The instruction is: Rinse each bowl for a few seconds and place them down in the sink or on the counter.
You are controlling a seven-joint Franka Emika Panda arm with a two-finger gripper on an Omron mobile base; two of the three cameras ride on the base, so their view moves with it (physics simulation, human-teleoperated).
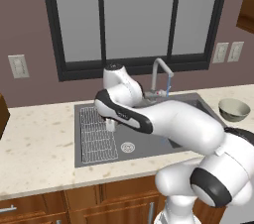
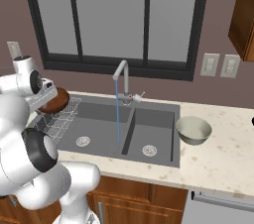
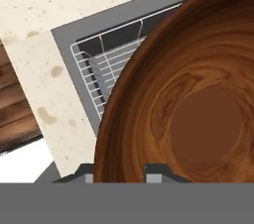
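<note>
Gripping the wooden bowl (image 3: 198,114) by its rim, the gripper (image 3: 119,171) is holding it above the wire rack (image 3: 106,64) in the left basin of the sink (image 2: 104,119).

Seen from the hand, the fingertips (image 3: 155,170) are closing on the bowl's near rim, one tip outside the wall and the other on the inner side, while the brown grain is spreading up and away from them over the rack, the sink edge and a strip of counter (image 3: 49,99). From the right base, the bowl is showing as a dark disc beside the wrist, water (image 2: 117,114) is running from the faucet (image 2: 121,77), and the grey-green bowl (image 2: 193,130) is sitting on the counter right of the sink. From the left base, the arm is hiding the wooden bowl.
</note>
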